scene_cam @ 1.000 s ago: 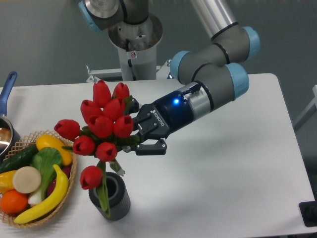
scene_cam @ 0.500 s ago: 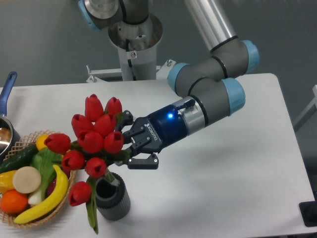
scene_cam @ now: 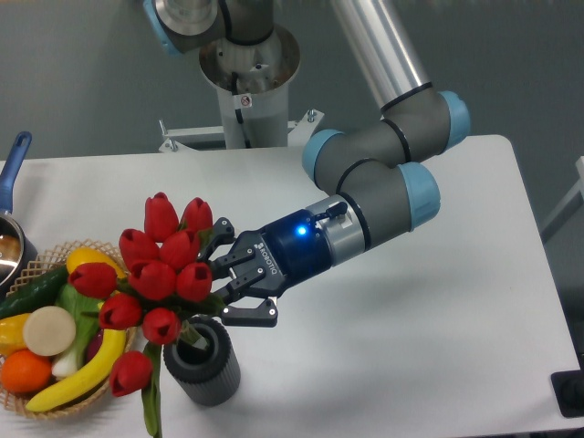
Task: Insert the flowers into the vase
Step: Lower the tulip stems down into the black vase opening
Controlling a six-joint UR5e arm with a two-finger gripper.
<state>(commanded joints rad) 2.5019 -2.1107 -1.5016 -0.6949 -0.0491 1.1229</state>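
One pincer (scene_cam: 222,285) grips flowers (scene_cam: 157,274) above vase (scene_cam: 203,362).

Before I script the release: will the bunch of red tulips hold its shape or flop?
The red tulip bunch probably flops: buds splay, one leaf droops outside the dark ribbed vase. Seemingly top-heavy; the gripper holds it tilted.

White capital lettering runs along the dark body of the gripper (scene_cam: 239,290), just behind its fingers; it appears to read "ROBOTIQ", seen tilted and small, so individual letters are uncertain. A small red-and-white sticker (scene_cam: 245,101) sits on the front of the grey arm pedestal (scene_cam: 246,87); its content is too small to read. No other text or numbers are legible.
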